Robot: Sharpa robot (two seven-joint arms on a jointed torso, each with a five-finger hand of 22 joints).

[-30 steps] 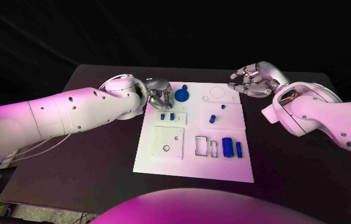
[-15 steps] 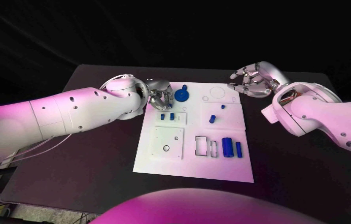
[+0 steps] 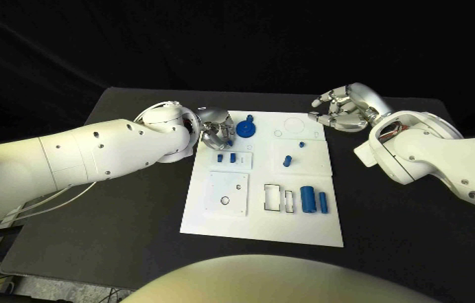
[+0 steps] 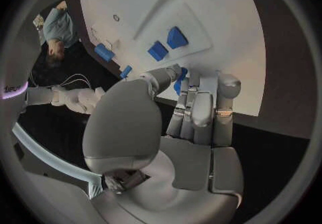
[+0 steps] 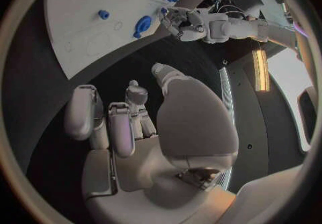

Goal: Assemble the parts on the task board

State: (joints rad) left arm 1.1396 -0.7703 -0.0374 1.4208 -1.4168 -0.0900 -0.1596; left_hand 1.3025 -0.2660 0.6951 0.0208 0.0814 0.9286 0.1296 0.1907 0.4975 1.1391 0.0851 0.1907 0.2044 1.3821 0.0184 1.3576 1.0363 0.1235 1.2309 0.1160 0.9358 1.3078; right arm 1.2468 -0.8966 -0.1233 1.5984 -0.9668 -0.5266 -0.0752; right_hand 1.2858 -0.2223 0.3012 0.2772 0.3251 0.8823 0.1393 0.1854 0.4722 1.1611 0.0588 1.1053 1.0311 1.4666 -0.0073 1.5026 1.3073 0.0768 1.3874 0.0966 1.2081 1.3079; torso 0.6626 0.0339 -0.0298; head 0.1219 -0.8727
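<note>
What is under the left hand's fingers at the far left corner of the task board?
The left hand curls over the task board edge. A small blue part shows between its fingers, apparently pinched. Its shape and the board beneath are covered.

Head looks down; wrists share task board (image 3: pixel 263 179)

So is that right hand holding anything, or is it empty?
Empty. The right hand hangs beside the task board's far right corner, fingers curled in with nothing between them.
</note>
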